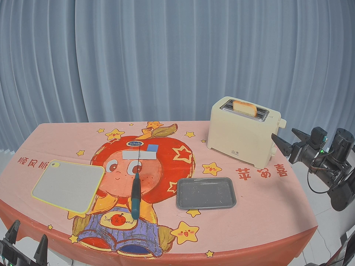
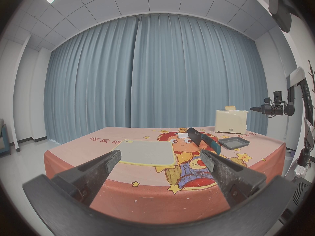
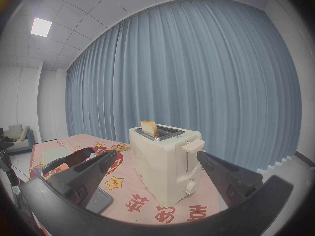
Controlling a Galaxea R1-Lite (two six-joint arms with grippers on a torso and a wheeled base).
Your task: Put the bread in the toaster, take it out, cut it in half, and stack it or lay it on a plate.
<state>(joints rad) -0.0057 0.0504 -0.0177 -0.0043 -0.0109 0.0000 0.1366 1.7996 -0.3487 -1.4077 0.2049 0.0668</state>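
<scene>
Gaping wide beside the cream boxy toaster, the black right gripper is facing the toaster's lever side.

Bread lower part hidden in toaster slot; left tool cut by head-view edge.

Golden bread slice stands upright in cream toaster — top protruding.

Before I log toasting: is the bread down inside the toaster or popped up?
Popped up: the bread sticks up out of the toaster, and the lever sits at the top of its track.
</scene>
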